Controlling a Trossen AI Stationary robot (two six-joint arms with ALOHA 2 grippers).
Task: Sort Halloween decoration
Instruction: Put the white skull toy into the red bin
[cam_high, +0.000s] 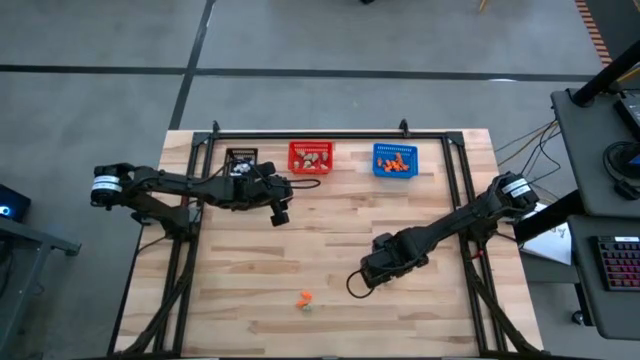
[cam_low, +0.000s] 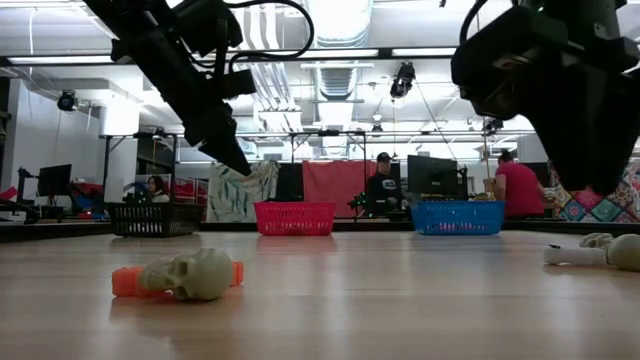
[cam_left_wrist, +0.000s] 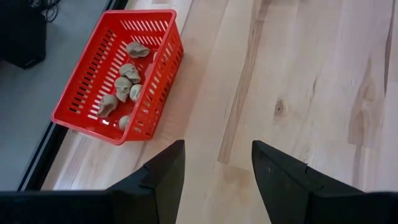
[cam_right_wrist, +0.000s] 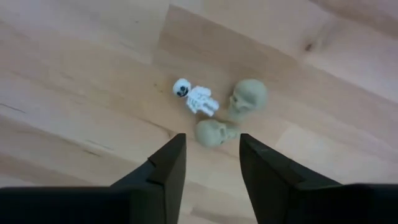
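On the bare wood lie a white skeleton (cam_right_wrist: 196, 98) and two beige-grey skulls (cam_right_wrist: 249, 96) (cam_right_wrist: 211, 132). My right gripper (cam_right_wrist: 211, 163) hangs open just above them, pointing steeply down, with the nearer skull just beyond its fingertips and nothing between them. A third skull (cam_low: 195, 273) rests against an orange trinket (cam_low: 125, 282) near the table's front edge (cam_high: 304, 298). My left gripper (cam_left_wrist: 214, 165) waits open in the air near the red basket (cam_left_wrist: 118, 74), which holds several beige skulls.
Three mesh baskets stand in a row at the far edge: black (cam_high: 241, 160), red (cam_high: 310, 157) and blue (cam_high: 394, 160), the blue one holding orange pieces. A black frame rail (cam_high: 330, 135) borders the table. People sit in the room beyond.
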